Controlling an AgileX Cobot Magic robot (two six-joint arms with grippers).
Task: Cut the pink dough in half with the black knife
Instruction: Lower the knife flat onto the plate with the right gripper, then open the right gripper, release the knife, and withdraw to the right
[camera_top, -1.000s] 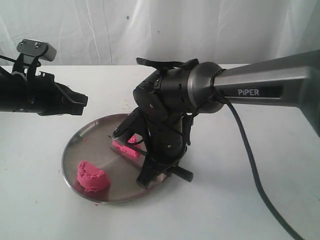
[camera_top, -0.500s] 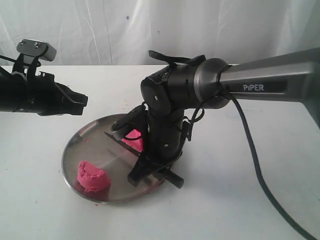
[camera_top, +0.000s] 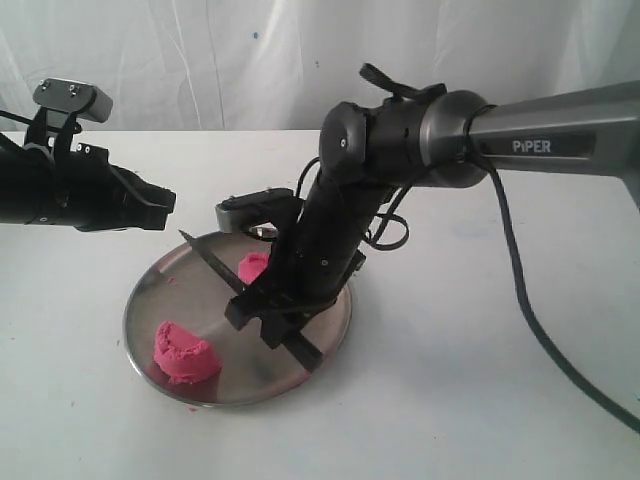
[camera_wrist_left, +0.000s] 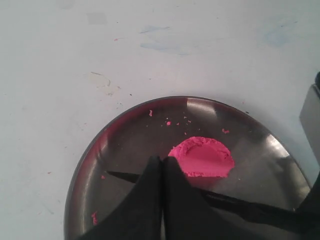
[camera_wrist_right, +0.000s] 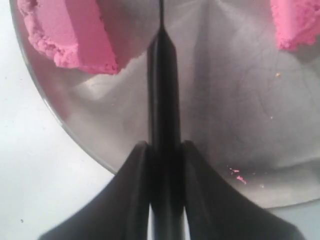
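Soft, even, fairly bright light fills all three views, with a cool white cast from the pale curtain behind. On the desk (camera_top: 480, 400) shadows are faint and diffuse; the only clear one lies under the right arm, dim and soft-edged. The steel plate (camera_top: 150, 300) acts as a dull mirror: pale streaks of glare run along its rim, and in the left wrist view a bright patch sits on its far rim (camera_wrist_left: 202, 106). The exterior view is a little grainy and washed out. In the right wrist view the right claw (camera_wrist_right: 165, 150) is a near-black, slightly blurred mass without surface detail, and the pink dough (camera_wrist_right: 70, 35) looks soft-focused.
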